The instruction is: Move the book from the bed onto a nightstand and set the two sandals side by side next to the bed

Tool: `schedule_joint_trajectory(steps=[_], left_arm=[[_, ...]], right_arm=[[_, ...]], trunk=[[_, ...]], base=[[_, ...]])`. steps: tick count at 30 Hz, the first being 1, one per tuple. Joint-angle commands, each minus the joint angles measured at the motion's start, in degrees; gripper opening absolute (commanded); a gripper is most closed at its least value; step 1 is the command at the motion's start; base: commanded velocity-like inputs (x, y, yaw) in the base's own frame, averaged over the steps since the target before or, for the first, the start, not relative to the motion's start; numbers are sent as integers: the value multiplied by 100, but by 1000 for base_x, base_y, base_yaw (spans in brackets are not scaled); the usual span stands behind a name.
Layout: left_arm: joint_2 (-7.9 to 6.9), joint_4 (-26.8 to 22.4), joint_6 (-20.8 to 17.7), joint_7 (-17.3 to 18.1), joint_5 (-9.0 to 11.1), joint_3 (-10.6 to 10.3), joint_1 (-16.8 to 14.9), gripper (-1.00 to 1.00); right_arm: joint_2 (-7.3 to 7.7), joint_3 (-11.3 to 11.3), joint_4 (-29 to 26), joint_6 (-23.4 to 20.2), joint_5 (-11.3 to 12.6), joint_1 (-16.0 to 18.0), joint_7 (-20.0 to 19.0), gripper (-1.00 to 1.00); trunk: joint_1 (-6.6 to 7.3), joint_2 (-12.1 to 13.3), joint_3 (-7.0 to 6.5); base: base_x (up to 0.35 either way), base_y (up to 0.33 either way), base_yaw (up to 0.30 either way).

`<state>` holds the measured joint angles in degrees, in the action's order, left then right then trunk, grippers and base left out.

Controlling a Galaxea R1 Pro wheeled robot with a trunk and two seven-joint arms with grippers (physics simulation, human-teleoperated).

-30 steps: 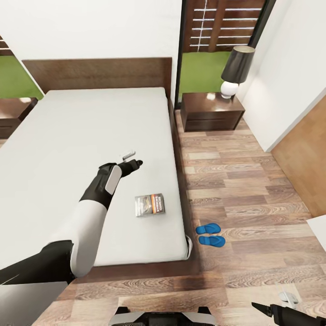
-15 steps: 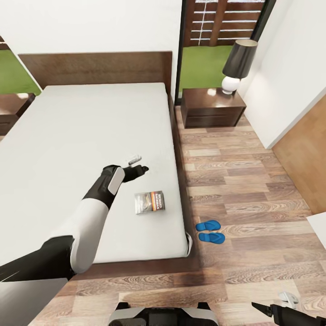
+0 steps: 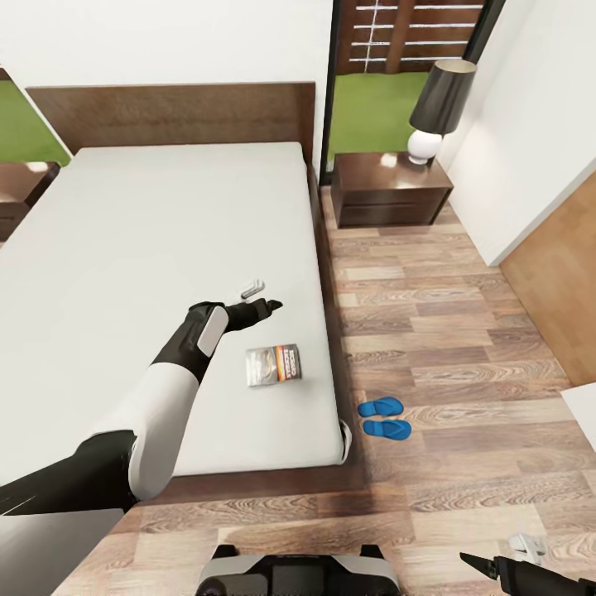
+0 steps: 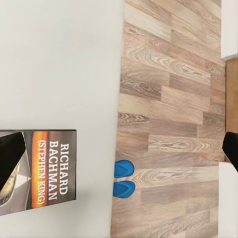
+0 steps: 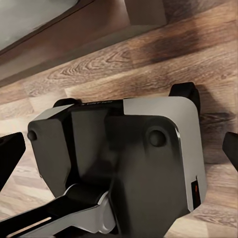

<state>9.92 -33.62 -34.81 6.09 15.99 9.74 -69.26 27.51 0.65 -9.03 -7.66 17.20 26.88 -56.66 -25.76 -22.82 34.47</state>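
Note:
The book (image 3: 274, 366) lies flat on the white mattress of the bed (image 3: 149, 240), near its right edge; in the left wrist view the book (image 4: 42, 170) shows its "RICHARD BACHMAN" lettering. My left gripper (image 3: 261, 297) hovers open over the mattress just beyond the book, holding nothing. The two blue sandals (image 3: 383, 417) lie side by side on the wood floor beside the bed, and the sandals (image 4: 124, 178) appear again in the left wrist view. A dark nightstand (image 3: 389, 189) with a lamp (image 3: 439, 108) stands right of the headboard. My right gripper (image 3: 497, 553) hangs low and open, its fingertips (image 5: 11, 148) spread wide.
A second nightstand (image 3: 16, 194) stands left of the bed. A white wall and a light wooden door (image 3: 555, 281) bound the floor on the right. My own base (image 5: 124, 148) sits under the right gripper, at the bed's foot (image 3: 248, 488).
The head camera has shifted a little, sliding the whole room in view. My left gripper has moved right across the mattress, nearer the book's far side. Book and sandals lie unmoved.

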Motion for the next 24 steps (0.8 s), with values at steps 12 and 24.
schedule_joint_trajectory(steps=[12,24], left_arm=[[8,-4,-27,32,-8,46,0,100],[8,-9,-6,45,-8,49,5,100]], right_arm=[[0,9,-2,-60,29,2,-23,100],[4,7,-2,-62,29,2,-22,100]], trunk=[[-3,-10,117],[-3,-10,227]], base=[[0,0,0],[0,0,0]])
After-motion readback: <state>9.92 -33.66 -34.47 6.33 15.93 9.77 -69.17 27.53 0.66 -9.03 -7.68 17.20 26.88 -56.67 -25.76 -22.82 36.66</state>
